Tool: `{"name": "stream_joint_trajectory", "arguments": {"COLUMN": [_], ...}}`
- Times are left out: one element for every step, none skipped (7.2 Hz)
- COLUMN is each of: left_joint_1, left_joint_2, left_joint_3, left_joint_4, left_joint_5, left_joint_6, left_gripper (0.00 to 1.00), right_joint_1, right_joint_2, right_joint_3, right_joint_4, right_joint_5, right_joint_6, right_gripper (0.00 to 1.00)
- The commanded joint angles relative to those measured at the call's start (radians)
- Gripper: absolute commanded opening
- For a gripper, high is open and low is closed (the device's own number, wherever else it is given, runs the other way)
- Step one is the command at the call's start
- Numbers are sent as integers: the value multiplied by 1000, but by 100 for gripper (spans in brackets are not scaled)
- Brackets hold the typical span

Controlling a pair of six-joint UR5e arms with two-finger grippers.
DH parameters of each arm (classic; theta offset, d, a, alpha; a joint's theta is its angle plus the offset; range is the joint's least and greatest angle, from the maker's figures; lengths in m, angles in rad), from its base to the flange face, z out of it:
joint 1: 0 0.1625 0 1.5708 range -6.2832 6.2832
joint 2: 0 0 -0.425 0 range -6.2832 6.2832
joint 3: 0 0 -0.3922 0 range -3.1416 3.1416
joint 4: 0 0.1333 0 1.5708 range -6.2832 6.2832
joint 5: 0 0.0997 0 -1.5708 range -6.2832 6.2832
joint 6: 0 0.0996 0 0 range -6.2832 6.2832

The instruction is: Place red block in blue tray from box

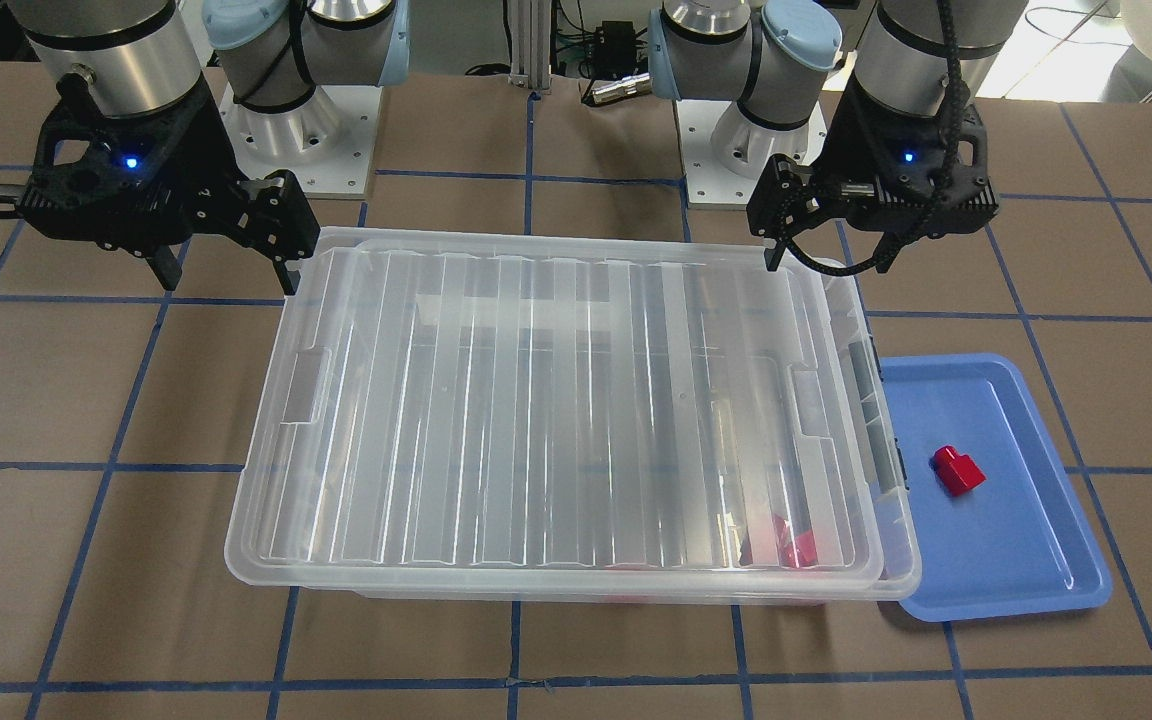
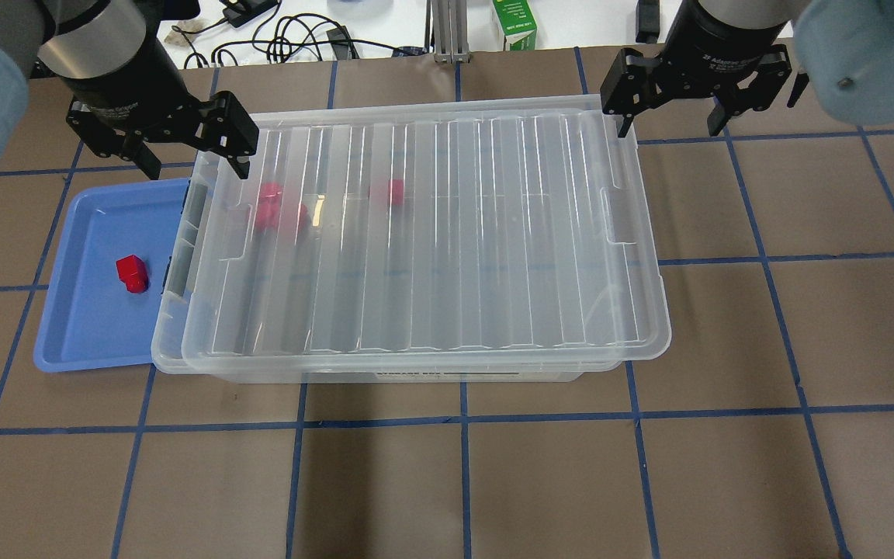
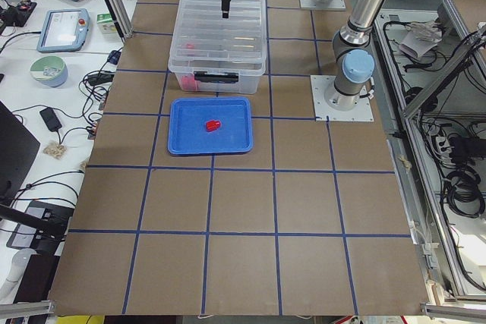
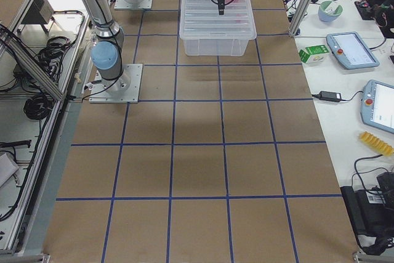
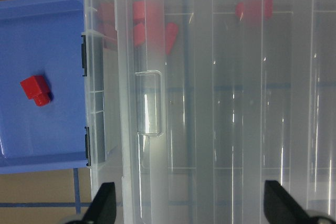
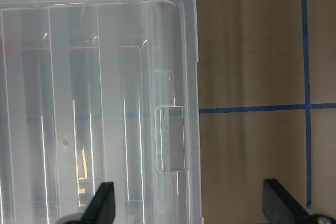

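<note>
The red block (image 2: 132,273) lies in the blue tray (image 2: 90,326), also seen from the front (image 1: 958,471) and in the left wrist view (image 5: 35,89). The tray (image 1: 1016,540) sits against the left end of the box (image 2: 431,233), a clear bin whose ribbed lid (image 1: 556,400) rests on top, slightly askew. My left gripper (image 2: 195,159) is open and empty above the lid's far left corner. My right gripper (image 2: 670,116) is open and empty above the lid's far right corner (image 6: 178,3).
Several other red blocks (image 2: 268,206) show blurred through the lid at the bin's left end, one more (image 2: 393,192) nearer the middle. Both arm bases (image 1: 306,130) stand on the near side of the bin. A green carton (image 2: 514,23) and cables lie past the far edge.
</note>
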Motion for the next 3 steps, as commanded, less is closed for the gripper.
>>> {"name": "stream_joint_trajectory", "arguments": {"left_joint_1": [0, 0, 0], "left_joint_2": [7, 14, -1], "left_joint_3": [-3, -8, -6], "left_joint_4": [-1, -3, -1], "left_joint_5": [3, 1, 0], "left_joint_6": [0, 2, -5], "left_gripper": [100, 100, 100], "right_joint_1": [-1, -1, -1], "right_joint_2": [1, 0, 0], "right_joint_3": [2, 1, 2], "right_joint_4": [-6, -6, -8], "right_joint_5": [1, 2, 2], "right_joint_6": [0, 0, 0], "right_gripper": [100, 100, 100]}}
